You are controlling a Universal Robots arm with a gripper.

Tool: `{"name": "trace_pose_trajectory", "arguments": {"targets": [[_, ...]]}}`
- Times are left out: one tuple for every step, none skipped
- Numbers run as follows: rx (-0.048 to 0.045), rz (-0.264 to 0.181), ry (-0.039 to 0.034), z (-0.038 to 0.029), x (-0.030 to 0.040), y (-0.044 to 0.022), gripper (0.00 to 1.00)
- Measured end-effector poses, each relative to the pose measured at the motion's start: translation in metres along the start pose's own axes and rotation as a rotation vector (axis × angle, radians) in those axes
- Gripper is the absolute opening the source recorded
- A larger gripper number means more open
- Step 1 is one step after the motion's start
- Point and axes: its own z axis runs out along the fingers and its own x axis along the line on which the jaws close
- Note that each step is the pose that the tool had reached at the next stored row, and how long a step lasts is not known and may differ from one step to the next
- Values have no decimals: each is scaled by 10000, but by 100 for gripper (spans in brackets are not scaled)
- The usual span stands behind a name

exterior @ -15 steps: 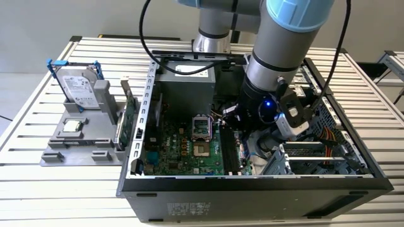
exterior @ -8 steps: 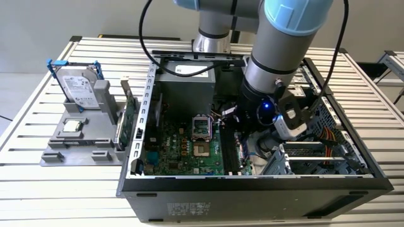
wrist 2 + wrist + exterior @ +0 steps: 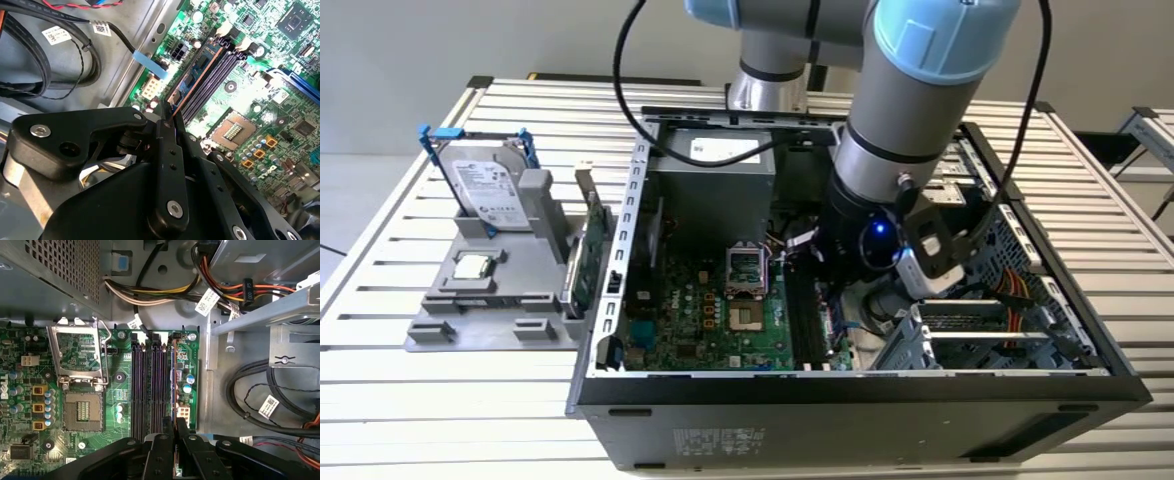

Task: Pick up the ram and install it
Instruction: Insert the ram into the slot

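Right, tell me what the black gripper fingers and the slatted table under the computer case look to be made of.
Black gripper fingers: probably matte anodised metal or hard plastic, with flat bolted links and screw heads showing. Slatted table: likely bare aluminium, pale silver grooved profiles with a dull sheen.

robot lab, slatted metal bench (image 3: 400,200), open computer case (image 3: 854,400)

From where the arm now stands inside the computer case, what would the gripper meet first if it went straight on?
Probably the motherboard's memory slots: the gripper holds the ram edge-on over them. Remaining depth is unclear.
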Motion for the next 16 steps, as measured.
{"name": "trace_pose_trajectory", "arguments": {"targets": [[0, 0, 2, 6, 2, 0, 0], [1, 0, 5, 10, 3, 0, 0], [0, 0, 7, 16, 5, 0, 0], [1, 0, 8, 22, 6, 0, 0], [1, 0, 9, 30, 8, 0, 0], [0, 0, 9, 38, 9, 0, 0], [2, 0, 10, 45, 11, 0, 0], [4, 0, 10, 53, 12, 0, 0], [5, -2, 10, 61, 13, 0, 0], [6, -2, 11, 67, 14, 0, 0], [9, -3, 11, 72, 15, -1, 0], [10, -5, 11, 77, 16, -1, 0], [12, -6, 11, 82, 16, -1, 0], [16, -7, 11, 87, 17, -1, 0], [18, -8, 11, 95, 17, -1, 0], [19, -9, 11, 101, 17, -1, 0]]}}
